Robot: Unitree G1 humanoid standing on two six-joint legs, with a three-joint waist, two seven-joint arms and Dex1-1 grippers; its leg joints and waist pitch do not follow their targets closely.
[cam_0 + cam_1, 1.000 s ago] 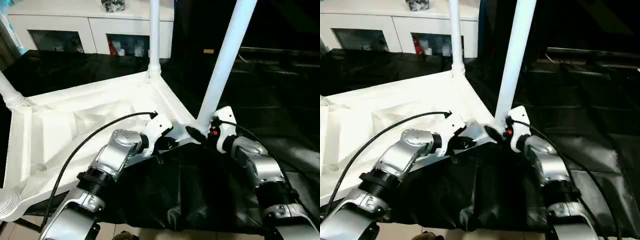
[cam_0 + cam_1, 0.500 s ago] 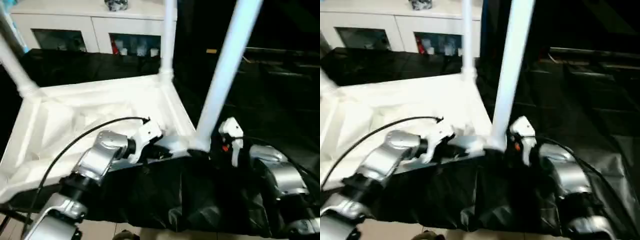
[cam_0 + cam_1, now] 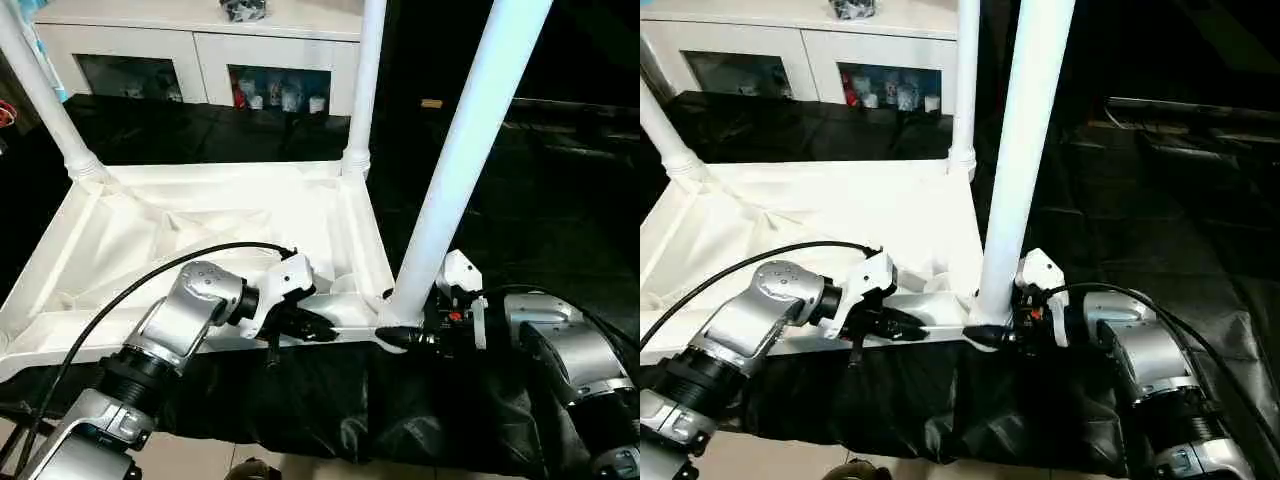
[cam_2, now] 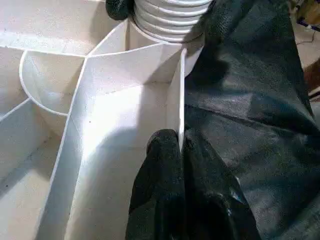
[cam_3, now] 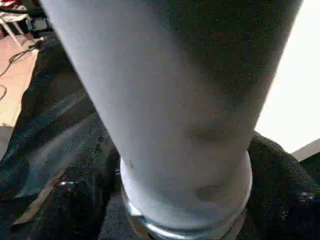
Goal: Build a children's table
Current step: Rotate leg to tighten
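Observation:
The children's table lies upside down, its white top [image 3: 200, 230] resting on black cloth. Three white legs stand up from corner sockets: one at the far left [image 3: 40, 90], one at the back [image 3: 362, 90] and one at the near right corner [image 3: 470, 150]. My left gripper [image 3: 308, 326] is shut on the top's near rim, and the left wrist view shows its black fingers [image 4: 162, 150] pinching the thin rim wall [image 4: 176, 95]. My right gripper [image 3: 405, 336] is closed around the base of the near right leg [image 5: 175, 100], with a black finger on each side.
A white cabinet with glass doors [image 3: 200, 50] stands behind the work. Black cloth [image 3: 400, 420] covers the support and hangs over its near edge. A dark surface [image 3: 560, 170] lies to the right. Pale floor [image 3: 200, 462] shows below the cloth.
The whole view has shifted. My right gripper is still at the near leg's base and its wrist has turned. The left gripper keeps its hold on the rim.

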